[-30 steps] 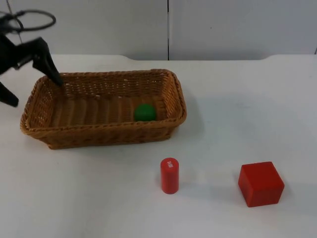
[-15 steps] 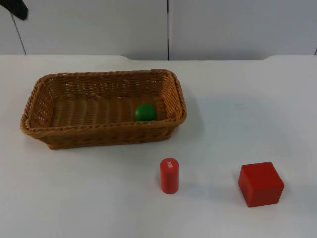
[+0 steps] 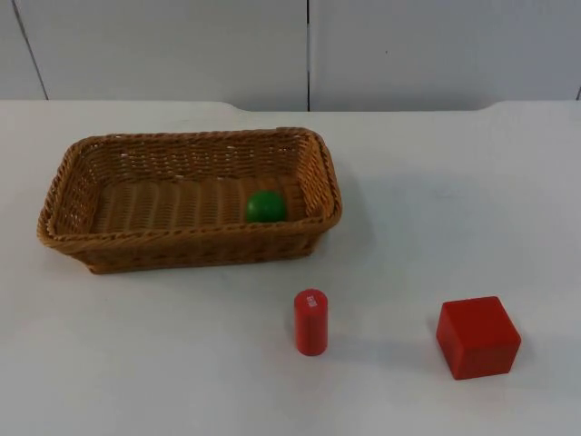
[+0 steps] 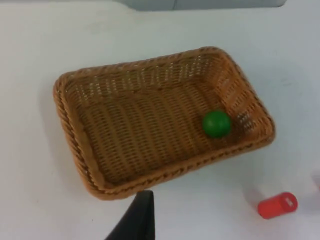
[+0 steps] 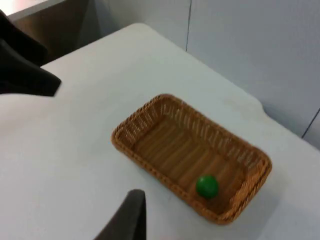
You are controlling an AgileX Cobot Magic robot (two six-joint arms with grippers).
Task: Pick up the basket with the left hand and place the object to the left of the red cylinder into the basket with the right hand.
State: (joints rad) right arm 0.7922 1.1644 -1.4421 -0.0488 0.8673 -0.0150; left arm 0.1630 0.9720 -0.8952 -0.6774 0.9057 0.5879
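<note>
Basket (image 3: 186, 238) is seen flat on the table (image 3: 436, 218), left of centre, not lifted. Green ball (image 3: 266, 206) is found inside it, at the right end of the basket floor, close to the right wall. Red cyl. (image 3: 310, 322) is stood upright nearer than the basket, just off its near-right corner and apart from it. A red cube (image 3: 477, 336) is set well to the cyl.'s right. No object is seen on the table left of the cyl., so the ball is judged to be the task's thing, already delivered. L gripper (image 4: 139, 221) is held high above the table on the basket's near-left side, with nothing gripped as far as can be seen. Its fingers are spread. R gripper (image 5: 127, 216) is held high too, well apart from the basket; whether it is spread or pressed together can't be told. Step in hand is judged as the wrap-up, w/ placing done and basket set down. Next move prob. calls for no more than both arms being parked. If a lift were wanted again, the basket's left rim would have to be pinched by the L gripper w/o the ball being rolled.
</note>
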